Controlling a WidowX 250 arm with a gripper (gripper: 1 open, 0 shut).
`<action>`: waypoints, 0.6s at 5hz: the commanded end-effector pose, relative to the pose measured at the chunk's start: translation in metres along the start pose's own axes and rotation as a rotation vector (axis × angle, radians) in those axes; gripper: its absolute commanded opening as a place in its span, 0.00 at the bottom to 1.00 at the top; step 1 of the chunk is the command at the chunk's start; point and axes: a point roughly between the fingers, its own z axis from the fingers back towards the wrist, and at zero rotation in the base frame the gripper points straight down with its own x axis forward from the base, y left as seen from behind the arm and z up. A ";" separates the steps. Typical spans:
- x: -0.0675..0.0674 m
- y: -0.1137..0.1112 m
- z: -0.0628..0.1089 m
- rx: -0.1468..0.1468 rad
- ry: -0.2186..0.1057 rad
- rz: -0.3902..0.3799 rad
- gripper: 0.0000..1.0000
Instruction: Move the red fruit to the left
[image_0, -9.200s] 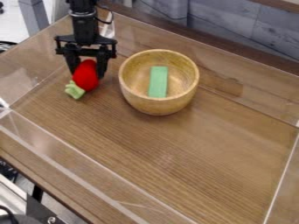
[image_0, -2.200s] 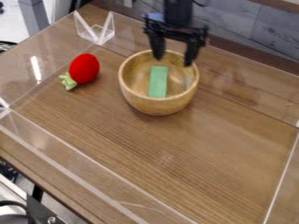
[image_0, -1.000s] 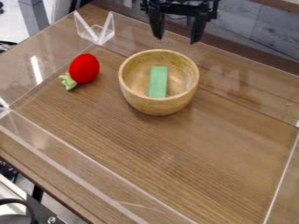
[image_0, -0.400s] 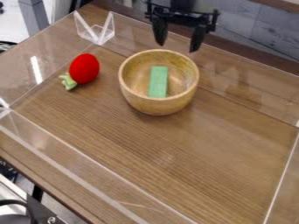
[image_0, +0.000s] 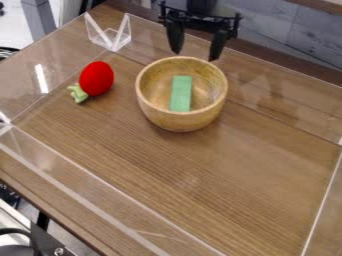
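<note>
The red fruit (image_0: 94, 77), a small bright red strawberry-like toy with a green stem end, lies on the wooden table at the left, apart from the bowl. My gripper (image_0: 198, 48) hangs at the back, just beyond the far rim of the wooden bowl (image_0: 152, 108), pointing down. Its two black fingers stand wide open with nothing between them. It is well to the right of the fruit and touches neither fruit nor bowl.
A flat green block (image_0: 181, 93) lies inside the bowl. Clear acrylic walls (image_0: 27, 75) ring the tabletop, and a clear folded piece (image_0: 110, 33) stands at the back left. Bare wood (image_0: 201, 185) stretches across the front of the table.
The gripper has come down a little behind the bowl and shifted slightly left, staying open. The fruit, bowl and block have not moved.
</note>
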 end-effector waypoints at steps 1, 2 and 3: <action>0.003 0.001 0.036 -0.024 -0.077 0.014 1.00; 0.011 -0.002 0.039 -0.036 -0.079 0.009 1.00; 0.018 -0.004 0.030 -0.033 -0.062 -0.004 1.00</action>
